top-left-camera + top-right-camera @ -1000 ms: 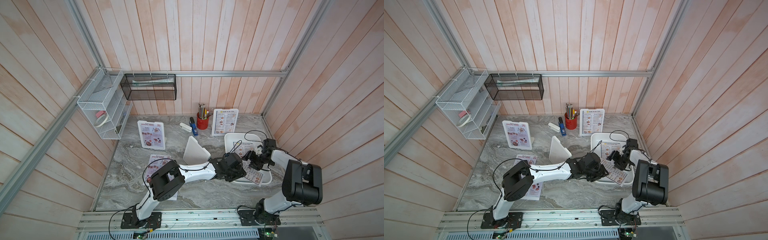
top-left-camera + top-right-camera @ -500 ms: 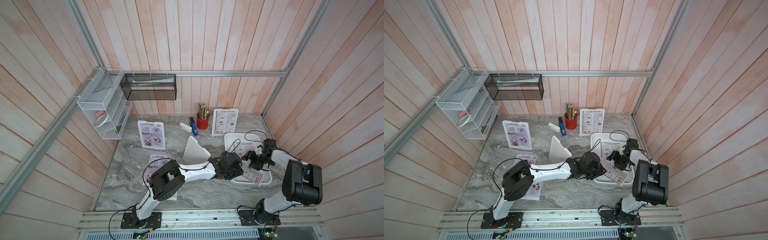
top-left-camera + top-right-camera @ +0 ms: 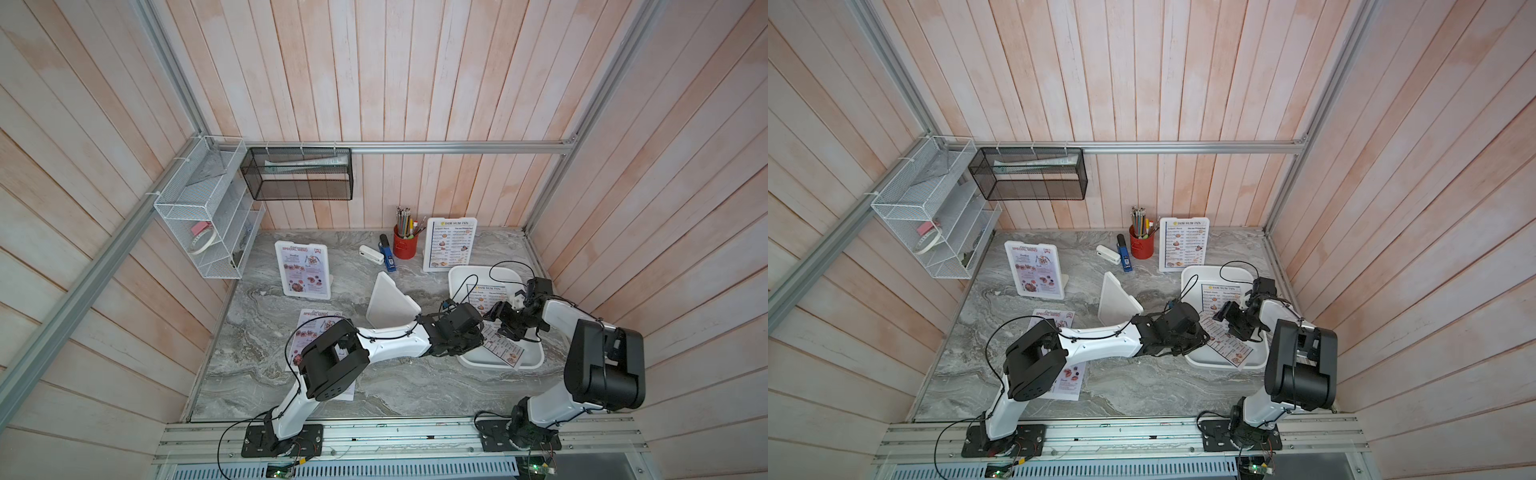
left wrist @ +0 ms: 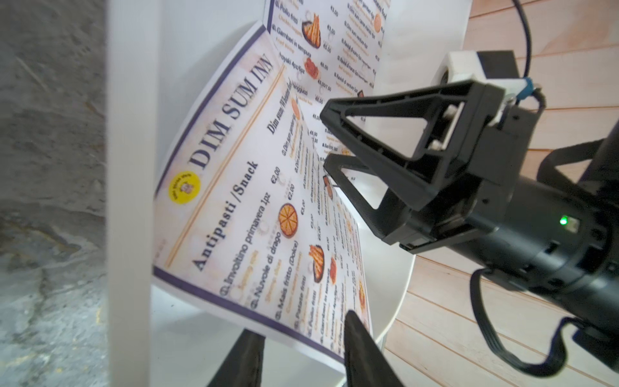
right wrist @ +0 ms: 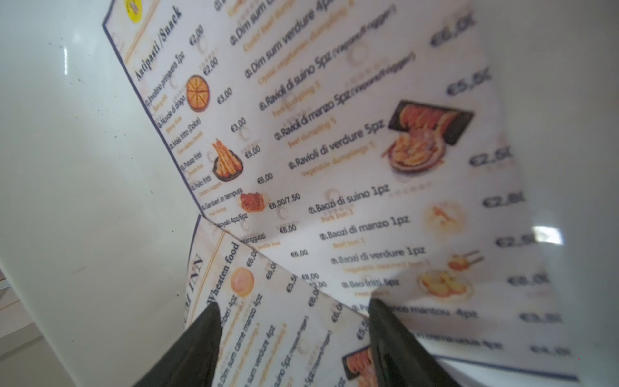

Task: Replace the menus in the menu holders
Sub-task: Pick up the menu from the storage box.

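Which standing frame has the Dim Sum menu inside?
The back holder, beside the red pencil cup. The left holder shows a red Special Menu; the middle one shows only plain white.

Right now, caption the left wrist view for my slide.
Left fingers bracket the edge of a Dim Sum Inn menu in the white tray; right fingers open above it.

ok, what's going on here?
The left gripper straddles an edge of the top Dim Sum menu in the tray, jaws apart. The right gripper hovers open above it. A second menu lies partly underneath. The middle holder looks blank.
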`<action>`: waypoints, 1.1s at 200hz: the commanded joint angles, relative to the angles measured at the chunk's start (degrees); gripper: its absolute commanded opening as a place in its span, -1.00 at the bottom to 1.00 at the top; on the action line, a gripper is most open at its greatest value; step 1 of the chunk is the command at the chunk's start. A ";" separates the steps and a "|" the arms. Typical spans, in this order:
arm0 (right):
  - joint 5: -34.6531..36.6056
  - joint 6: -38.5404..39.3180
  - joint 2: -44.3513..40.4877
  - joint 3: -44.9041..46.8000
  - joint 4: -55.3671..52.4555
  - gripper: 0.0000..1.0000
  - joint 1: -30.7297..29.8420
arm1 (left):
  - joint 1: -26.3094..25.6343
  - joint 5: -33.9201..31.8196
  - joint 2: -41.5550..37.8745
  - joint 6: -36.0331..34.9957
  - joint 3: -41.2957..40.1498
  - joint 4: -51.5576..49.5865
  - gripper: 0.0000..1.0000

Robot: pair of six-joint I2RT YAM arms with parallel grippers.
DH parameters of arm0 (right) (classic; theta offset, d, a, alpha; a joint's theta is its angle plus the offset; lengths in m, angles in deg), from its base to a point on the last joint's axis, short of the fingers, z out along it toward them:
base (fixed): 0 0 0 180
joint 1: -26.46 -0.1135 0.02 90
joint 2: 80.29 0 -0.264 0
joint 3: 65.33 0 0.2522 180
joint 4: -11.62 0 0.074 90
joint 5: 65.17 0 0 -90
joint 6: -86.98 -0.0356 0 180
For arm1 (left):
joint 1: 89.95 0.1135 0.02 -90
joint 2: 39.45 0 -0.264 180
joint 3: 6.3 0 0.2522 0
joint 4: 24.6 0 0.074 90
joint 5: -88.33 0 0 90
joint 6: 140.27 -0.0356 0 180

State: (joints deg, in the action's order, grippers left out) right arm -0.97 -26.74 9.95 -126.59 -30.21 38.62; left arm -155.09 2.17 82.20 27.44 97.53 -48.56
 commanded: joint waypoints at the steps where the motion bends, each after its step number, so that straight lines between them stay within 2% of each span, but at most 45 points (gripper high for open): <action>1: 0.40 1.04 1.81 1.46 -0.84 0.42 0.11 | 0.28 -3.49 0.35 0.47 0.43 -0.68 -0.20; 42: 0.33 0.73 1.74 1.11 -1.02 0.42 0.15 | 0.42 -4.45 0.34 0.84 0.47 -0.70 -0.32; 121: 0.29 0.37 1.96 0.71 -1.01 0.42 0.20 | 0.64 -3.84 0.08 0.52 0.21 -0.20 -0.68; 152: 0.48 0.43 2.27 0.05 -1.19 0.41 0.18 | 0.63 -3.57 -0.18 0.50 -0.67 0.70 -0.72; 178: 0.51 0.46 2.50 -0.05 -1.19 0.41 0.18 | 0.78 -3.37 -0.09 0.55 -0.68 0.62 -0.85; 220: 0.32 0.46 2.67 -0.18 -0.93 0.42 0.21 | 0.81 -2.62 0.01 0.21 -0.61 1.14 -0.89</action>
State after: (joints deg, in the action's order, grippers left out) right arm -1.12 -26.79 10.37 -126.92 -30.47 38.68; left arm -154.70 -0.63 82.20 28.45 97.39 -48.38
